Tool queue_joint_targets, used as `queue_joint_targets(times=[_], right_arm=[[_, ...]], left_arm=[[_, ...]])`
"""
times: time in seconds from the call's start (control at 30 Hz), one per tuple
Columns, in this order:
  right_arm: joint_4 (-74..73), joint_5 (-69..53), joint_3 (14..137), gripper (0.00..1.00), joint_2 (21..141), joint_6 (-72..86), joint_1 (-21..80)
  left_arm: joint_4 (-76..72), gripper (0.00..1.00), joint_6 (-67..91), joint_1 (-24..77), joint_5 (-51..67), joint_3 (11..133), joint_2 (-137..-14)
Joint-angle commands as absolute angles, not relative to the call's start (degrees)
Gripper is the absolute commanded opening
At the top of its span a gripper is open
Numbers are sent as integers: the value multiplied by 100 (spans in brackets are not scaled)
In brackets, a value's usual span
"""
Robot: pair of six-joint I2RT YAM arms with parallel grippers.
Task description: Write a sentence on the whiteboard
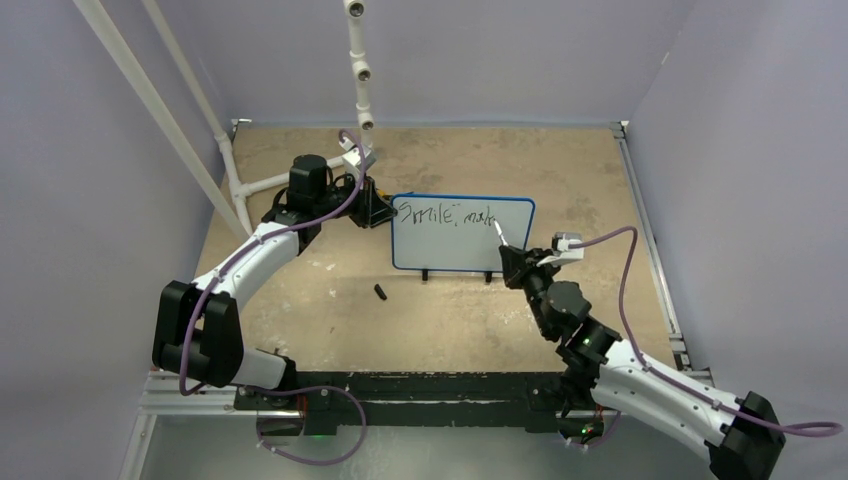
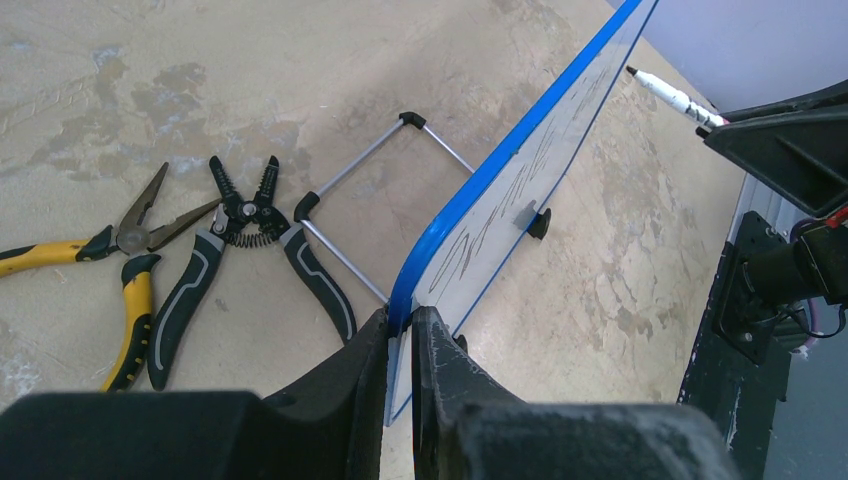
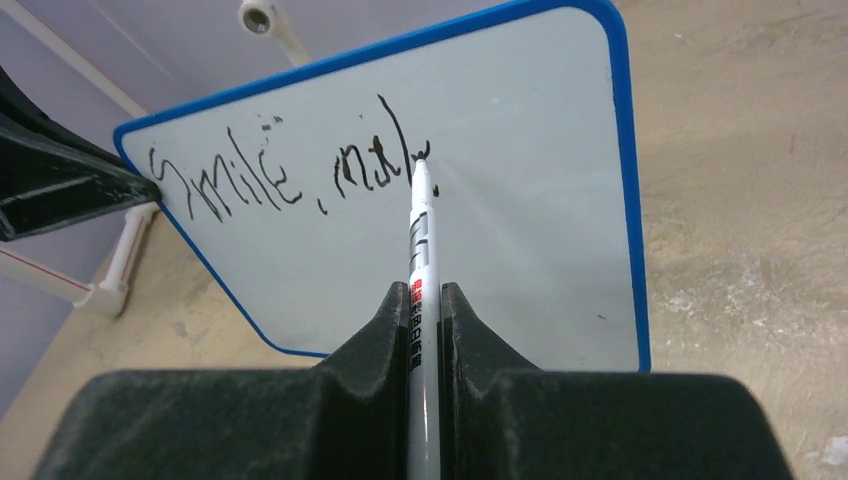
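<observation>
Black ink is on the whiteboard [image 1: 462, 245], folks, and we are partway through! The board stands upright on its feet in the far middle of the table, face toward the arms. The sentence [image 3: 290, 175] so far reads roughly "Smile, mak", with the last letters scrappy. That looks to me like a word half done, and the lower half of the board is blank. So by my call the opening is written, while the rest of the line, and whatever follows it, remains to do.

The right gripper [image 3: 425, 300] is clamped tight on the marker [image 3: 421, 235], whose tip touches the board just past the last stroke. The left gripper [image 2: 400, 325] is pinched on the blue frame at the board's left end, steadying it (a good brace against the pen's push).

Now the views. The right wrist camera gives the lettering, readable stroke by stroke; from above it is a small scrawl. The left wrist camera sees the board edge-on, no words worth reading. But it alone shows yellow pliers [image 2: 100, 250] and black wire strippers [image 2: 215, 270] lying on the table on the board's back side, beside a thin wire frame [image 2: 375, 190]. The top view alone shows a small black object [image 1: 380, 292] on the table toward the near edge from the board, possibly the marker's cap, too small to tell.
</observation>
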State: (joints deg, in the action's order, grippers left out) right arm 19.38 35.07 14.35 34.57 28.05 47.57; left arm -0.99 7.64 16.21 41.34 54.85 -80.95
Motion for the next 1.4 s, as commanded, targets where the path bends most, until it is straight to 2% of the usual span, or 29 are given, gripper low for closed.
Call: queue_joint_targets(times=[0.0,0.6,1.03,1.37], right_arm=[[2154,3653,1540,0,3731,2599,4746],[2095,4087,1538,0,3812,2750,4746],[2582,3817,1597,0,4039,2320,4746],[2261,3787,1545,0,4002,2664,4746]], left_arm=[[-281,0,624,1618,4179,5546,-7884],[-271,0,607,1617,4157,5546,-7893],[-264,0,607,1617,4157,5549,-7893],[-264,0,611,1617,4161,5546,-7884]])
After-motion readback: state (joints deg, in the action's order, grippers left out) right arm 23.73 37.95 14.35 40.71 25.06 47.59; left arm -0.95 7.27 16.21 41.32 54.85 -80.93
